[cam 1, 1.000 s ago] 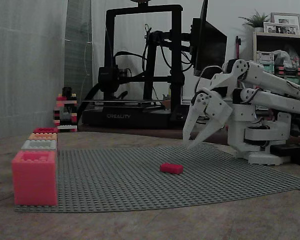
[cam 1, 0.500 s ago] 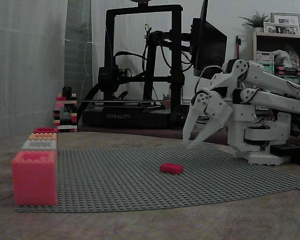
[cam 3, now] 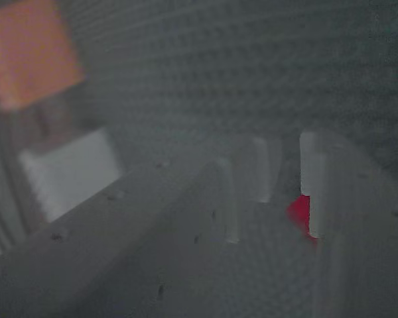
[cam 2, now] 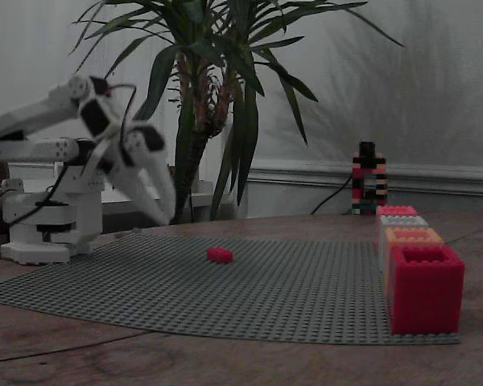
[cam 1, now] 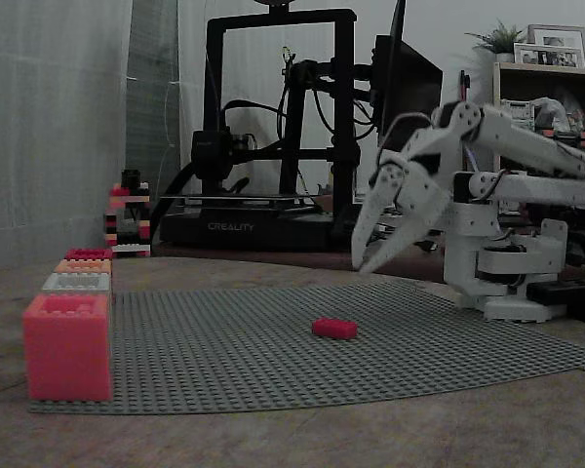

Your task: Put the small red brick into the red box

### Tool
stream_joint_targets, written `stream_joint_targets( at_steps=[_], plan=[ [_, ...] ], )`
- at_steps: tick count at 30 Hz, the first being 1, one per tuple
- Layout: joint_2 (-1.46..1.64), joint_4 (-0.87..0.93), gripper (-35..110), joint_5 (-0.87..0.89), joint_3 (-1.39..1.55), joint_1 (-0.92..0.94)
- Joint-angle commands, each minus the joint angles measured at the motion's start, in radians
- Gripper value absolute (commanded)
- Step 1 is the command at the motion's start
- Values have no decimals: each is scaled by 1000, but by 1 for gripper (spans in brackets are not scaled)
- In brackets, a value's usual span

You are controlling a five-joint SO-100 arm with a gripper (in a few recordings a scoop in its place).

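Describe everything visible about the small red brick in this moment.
The small red brick is a tiny, bright red, low rectangular toy brick that looks like plastic. It lies flat near the middle of the grey studded baseplate, seen in both fixed views. Nothing touches it but the plate. The gripper hangs closed above it; the wrist view shows a red sliver.

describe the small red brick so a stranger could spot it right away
Find the grey studded baseplate covering the table. Near its middle, alone, lies the small red brick. It is low and flat, unlike the tall boxes lined along the plate's edge, the nearest being the red box.
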Motion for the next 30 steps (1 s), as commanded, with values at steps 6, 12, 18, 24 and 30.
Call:
stream_joint_targets(
  at_steps=[6,12,18,24,30],
  plan=[
    [-523,-34,0,-167,-373,-153],
    [-805,-61,13,-417,-448,-272],
    [-1026,-107,18,-453,-541,-347],
    [-1192,-160,21,-491,-601,-351],
    [-1272,-229,21,-494,-606,-350]
  ],
)
